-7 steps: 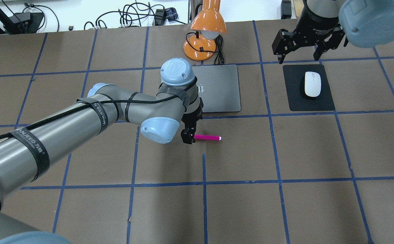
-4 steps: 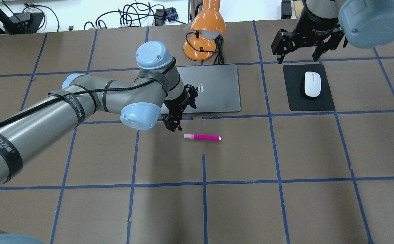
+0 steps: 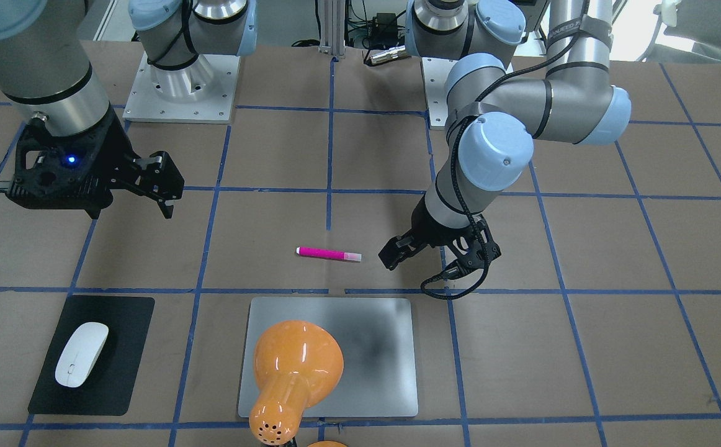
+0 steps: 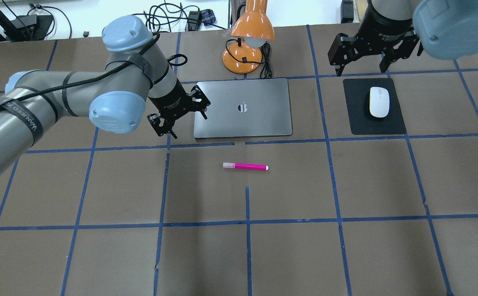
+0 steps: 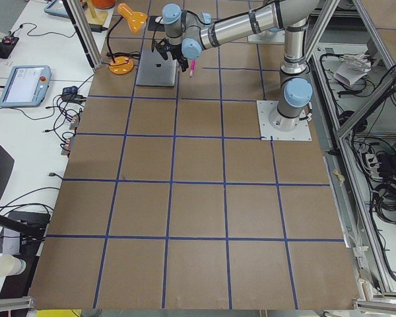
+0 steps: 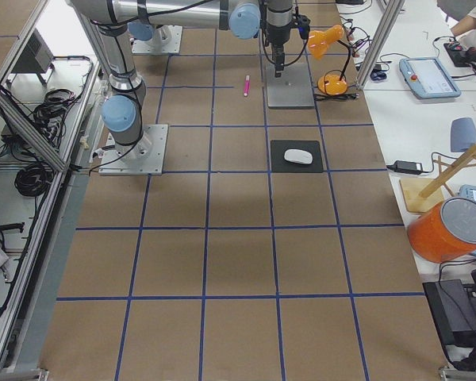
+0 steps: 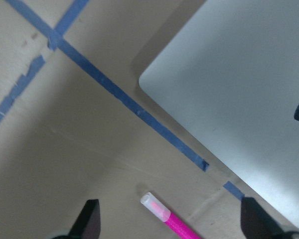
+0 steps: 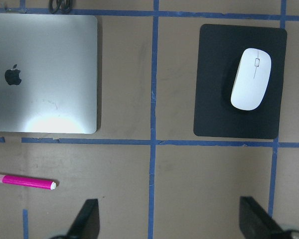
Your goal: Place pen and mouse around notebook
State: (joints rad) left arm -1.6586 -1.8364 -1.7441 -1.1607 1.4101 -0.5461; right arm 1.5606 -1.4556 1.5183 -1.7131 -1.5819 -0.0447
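Note:
The magenta pen point(image 4: 245, 166) lies flat on the brown table, just in front of the silver notebook point(image 4: 243, 123), with nothing touching it. The white mouse point(image 4: 379, 102) rests on a black mat right of the notebook. My left gripper point(image 4: 188, 126) hovers open and empty at the notebook's left edge, up and left of the pen. Its wrist view shows the pen's pale cap point(image 7: 155, 208) and a notebook corner point(image 7: 229, 84). Beyond the mat's far edge my right gripper point(image 4: 363, 73) hangs open and empty; its wrist view looks down on the mouse point(image 8: 251, 78), notebook point(image 8: 45, 74) and pen point(image 8: 22, 181).
An orange desk lamp point(image 4: 249, 37) stands just behind the notebook, its cord beside the base. The black mat point(image 4: 358, 119) lies under the mouse. Cables point(image 4: 161, 18) run along the far table edge. Blue tape lines grid the brown surface.
My left gripper has left the pen's cap end and swung back and left to the notebook's left edge. The pen lies where it was. The right gripper has barely moved.

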